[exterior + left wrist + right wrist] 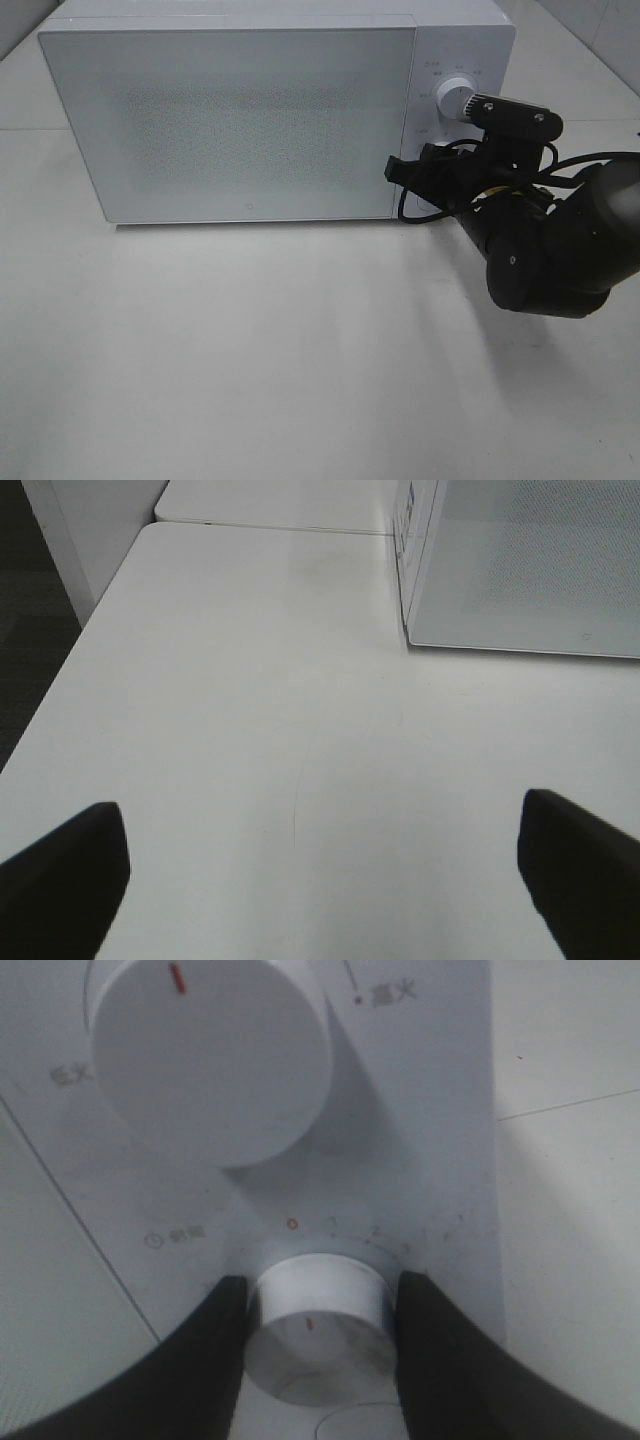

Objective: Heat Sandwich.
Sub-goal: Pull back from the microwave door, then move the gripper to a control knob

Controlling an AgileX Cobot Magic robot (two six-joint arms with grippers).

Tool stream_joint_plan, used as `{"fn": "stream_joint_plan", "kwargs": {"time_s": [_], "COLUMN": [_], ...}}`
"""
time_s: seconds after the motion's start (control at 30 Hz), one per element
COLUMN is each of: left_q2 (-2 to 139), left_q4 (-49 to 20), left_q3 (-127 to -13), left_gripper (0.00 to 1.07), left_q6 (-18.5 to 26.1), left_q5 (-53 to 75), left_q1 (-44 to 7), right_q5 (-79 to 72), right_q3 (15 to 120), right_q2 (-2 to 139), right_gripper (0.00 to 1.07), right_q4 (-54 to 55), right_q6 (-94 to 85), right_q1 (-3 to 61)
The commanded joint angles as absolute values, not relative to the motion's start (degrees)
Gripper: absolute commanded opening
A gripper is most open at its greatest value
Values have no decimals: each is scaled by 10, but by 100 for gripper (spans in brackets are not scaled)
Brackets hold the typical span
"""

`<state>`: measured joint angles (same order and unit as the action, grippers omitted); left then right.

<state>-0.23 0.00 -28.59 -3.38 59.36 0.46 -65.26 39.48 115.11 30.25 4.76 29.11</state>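
The white microwave (240, 110) stands with its door closed, and the sandwich is out of view. My right gripper (320, 1310) is at the control panel, its two black fingers (215, 1360) pressed against either side of the lower timer knob (320, 1345). That knob's red mark points toward the 0 on its dial. The upper knob (210, 1055) is free. In the high view the right gripper (425, 190) and its arm cover the lower knob. My left gripper (320, 840) hovers open over bare table, left of the microwave (530, 560), holding nothing.
The white table (250, 360) stretches in front of the microwave. In the left wrist view the table's edge (60, 670) drops off to a dark floor. A black cable (575, 160) loops off the right arm beside the control panel.
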Motion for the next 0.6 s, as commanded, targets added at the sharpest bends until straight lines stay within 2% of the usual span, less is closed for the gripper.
{"fn": "stream_joint_plan", "kwargs": {"time_s": [0.03,0.6], "left_q2": [-18,-18], "left_q4": [-5,-5], "left_q3": [-284,-284], "left_gripper": [101,101], "left_q6": [-33,-33], "left_q5": [589,589], "left_q1": [6,6], "right_q5": [-681,-702], "right_q3": [396,396], "right_q2": [1149,1149], "right_gripper": [6,7], "right_q4": [301,300], "right_q6": [88,392], "right_q1": [288,288]}}
